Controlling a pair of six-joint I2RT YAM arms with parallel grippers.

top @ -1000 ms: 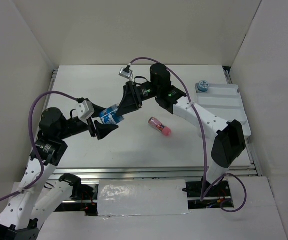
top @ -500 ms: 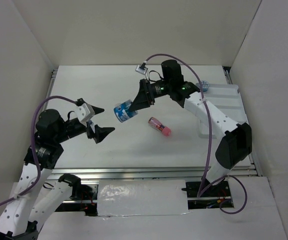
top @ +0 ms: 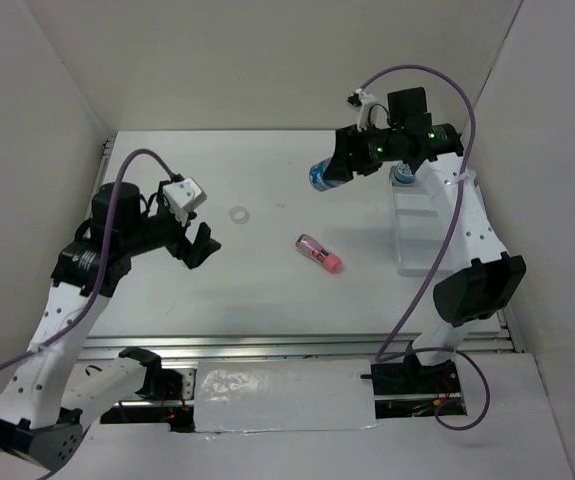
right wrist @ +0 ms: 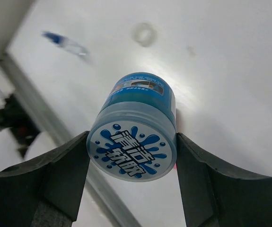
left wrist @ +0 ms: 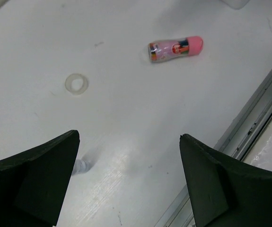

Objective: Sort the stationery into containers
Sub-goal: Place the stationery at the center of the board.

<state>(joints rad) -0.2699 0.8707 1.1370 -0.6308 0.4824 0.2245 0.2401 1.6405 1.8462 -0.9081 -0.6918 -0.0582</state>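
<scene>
My right gripper (top: pixel 329 172) is shut on a round blue pot (right wrist: pixel 132 146), held in the air left of the white tray (top: pixel 419 232). A second blue pot (top: pixel 402 177) sits at the tray's far end, partly behind the arm. The pink tube (top: pixel 319 253) lies mid-table, and also shows in the left wrist view (left wrist: pixel 176 48). The translucent ring (top: pixel 238 214) lies to the tube's left (left wrist: pixel 76 84). My left gripper (top: pixel 195 245) hangs open and empty (left wrist: pixel 128 156) above the table. The tiny blue-capped bottle (right wrist: pixel 65 43) lies on the table, half hidden behind my left finger (left wrist: pixel 82 165).
White walls enclose the table on three sides. A metal rail (top: pixel 297 345) runs along the near edge. The right arm's cable (top: pixel 462 110) loops above the tray.
The left gripper opened and drew back to the left. The right gripper kept the blue pot and carried it right and away, up to the tray's side.
</scene>
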